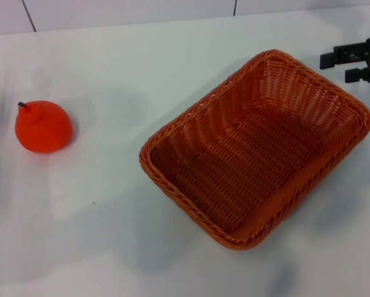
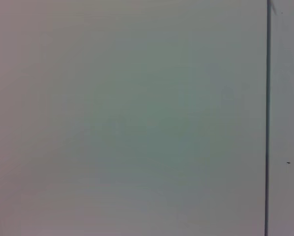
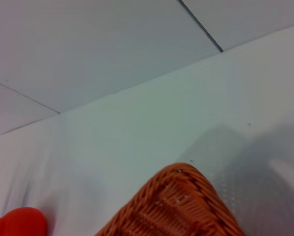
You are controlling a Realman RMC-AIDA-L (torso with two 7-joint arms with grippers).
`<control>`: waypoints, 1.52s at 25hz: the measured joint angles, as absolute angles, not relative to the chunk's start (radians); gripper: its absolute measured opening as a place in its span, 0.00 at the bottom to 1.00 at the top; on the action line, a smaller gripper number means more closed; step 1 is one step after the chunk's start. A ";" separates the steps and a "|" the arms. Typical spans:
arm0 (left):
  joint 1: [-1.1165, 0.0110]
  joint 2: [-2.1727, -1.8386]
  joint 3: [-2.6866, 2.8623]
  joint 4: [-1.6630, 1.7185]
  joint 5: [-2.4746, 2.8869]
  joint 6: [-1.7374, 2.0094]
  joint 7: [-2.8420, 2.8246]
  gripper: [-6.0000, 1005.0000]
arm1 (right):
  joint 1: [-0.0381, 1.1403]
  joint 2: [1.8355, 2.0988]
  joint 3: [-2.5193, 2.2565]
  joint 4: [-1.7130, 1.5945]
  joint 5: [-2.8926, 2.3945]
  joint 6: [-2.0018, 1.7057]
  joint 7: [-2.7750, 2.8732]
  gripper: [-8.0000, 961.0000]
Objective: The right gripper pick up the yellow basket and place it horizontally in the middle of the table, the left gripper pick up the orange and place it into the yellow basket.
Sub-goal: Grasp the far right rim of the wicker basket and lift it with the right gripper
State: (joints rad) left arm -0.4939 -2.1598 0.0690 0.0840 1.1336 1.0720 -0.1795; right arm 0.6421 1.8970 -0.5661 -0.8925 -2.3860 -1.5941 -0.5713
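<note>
The basket [image 1: 259,151], a woven orange-brown rectangle, lies empty on the white table [image 1: 111,235], right of centre and turned diagonally. Its far corner [image 3: 179,206] shows in the right wrist view. At the table's left the orange [image 1: 43,127] stands alone, stem up, well apart from the basket; a part of the orange [image 3: 19,223] also shows in the right wrist view. My right gripper [image 1: 336,68] hovers just beyond the basket's far right corner, open, with nothing between its fingers. The left gripper is out of view.
A tiled wall [image 1: 129,12] with dark seams runs along the table's far edge. The left wrist view shows only a pale flat surface crossed by one dark seam [image 2: 267,123].
</note>
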 joint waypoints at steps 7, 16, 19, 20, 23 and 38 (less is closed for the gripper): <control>-0.490 -2.161 0.069 0.084 1.134 1.072 -0.179 0.90 | 0.631 1.898 -0.563 -0.886 -2.415 -1.593 -0.569 0.98; -0.488 -2.161 0.069 0.084 1.134 1.072 -0.180 0.90 | 0.627 1.898 -0.562 -0.885 -2.424 -1.598 -0.575 0.98; -0.488 -2.161 0.069 0.082 1.134 1.072 -0.179 0.90 | 0.626 1.900 -0.568 -0.884 -2.425 -1.599 -0.577 0.98; -0.488 -2.162 0.069 0.081 1.134 1.072 -0.179 0.90 | 0.626 1.901 -0.570 -0.883 -2.425 -1.600 -0.578 0.98; -0.488 -2.163 0.069 0.081 1.134 1.074 -0.180 0.90 | 0.625 1.901 -0.573 -0.877 -2.425 -1.602 -0.580 0.98; -0.486 -2.163 0.069 0.080 1.134 1.073 -0.179 0.90 | 0.620 1.904 -0.583 -0.850 -2.457 -1.597 -0.581 0.98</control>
